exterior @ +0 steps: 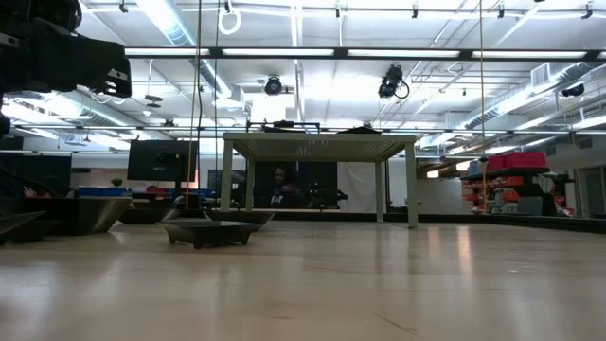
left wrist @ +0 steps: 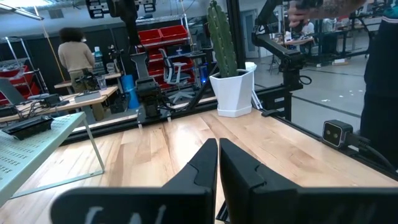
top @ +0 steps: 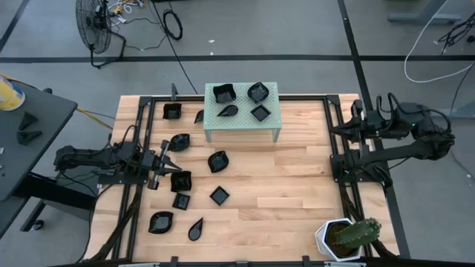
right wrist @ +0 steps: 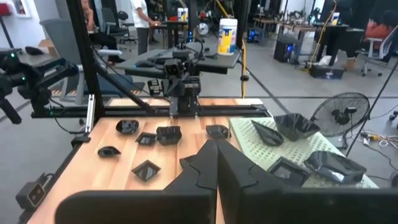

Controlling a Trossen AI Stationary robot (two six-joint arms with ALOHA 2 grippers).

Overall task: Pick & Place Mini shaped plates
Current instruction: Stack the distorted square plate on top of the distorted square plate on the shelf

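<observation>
The cactus pot (top: 335, 239) stands at the tabletop's (top: 289, 185) near right corner. Nine little black plates (top: 218, 161) lie scattered on the left half. The left hand (top: 168, 160), fingers pressed together and holding nothing, hovers among them just beside one plate. The right hand (right wrist: 217, 163), also closed and empty, waits at the right edge. Farther back, four more plates sit on the green stand (top: 241, 122).

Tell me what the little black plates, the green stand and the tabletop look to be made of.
Mini shaped plates: glossy black, likely glazed ceramic or plastic, judging by the highlights on their rims.
Stand: pale green painted sheet metal, as its perforated top and thin legs suggest.
Table: light wood planks with visible grain and seams, satin finish.
</observation>
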